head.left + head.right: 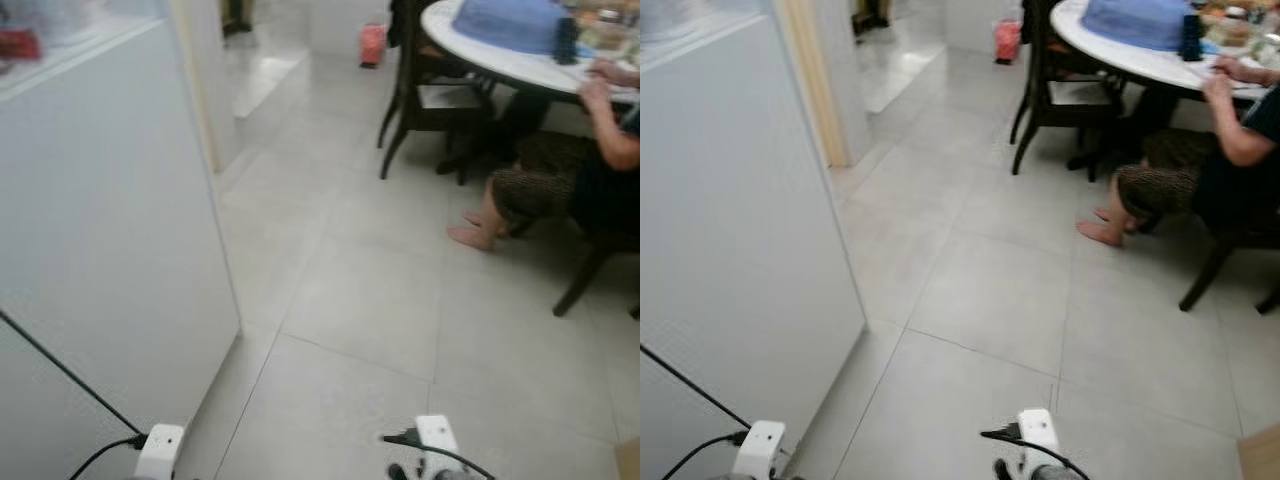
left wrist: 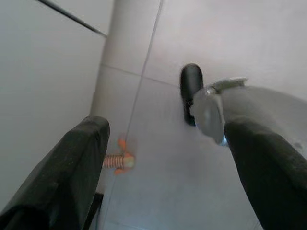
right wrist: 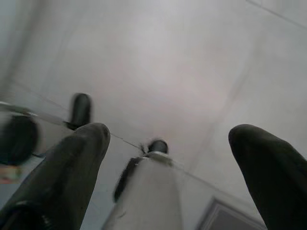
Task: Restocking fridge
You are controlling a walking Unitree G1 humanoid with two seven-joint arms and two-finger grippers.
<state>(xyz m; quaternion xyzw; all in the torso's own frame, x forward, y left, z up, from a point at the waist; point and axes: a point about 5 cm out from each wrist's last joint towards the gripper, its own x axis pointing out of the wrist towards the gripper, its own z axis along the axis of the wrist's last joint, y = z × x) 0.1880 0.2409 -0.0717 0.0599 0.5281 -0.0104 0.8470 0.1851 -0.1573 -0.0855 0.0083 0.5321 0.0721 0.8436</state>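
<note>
Here we stand beside the low white cabinet on our left, both arms hanging idle: the left gripper and the right gripper each hang spread wide over pale grey floor tiles, grasping nothing. We judge the step is best done by turning squarely to the fridge, clear of the seated person at the round white table. We can read no brand or writing.

Person seated at table, dark chair nr
</note>
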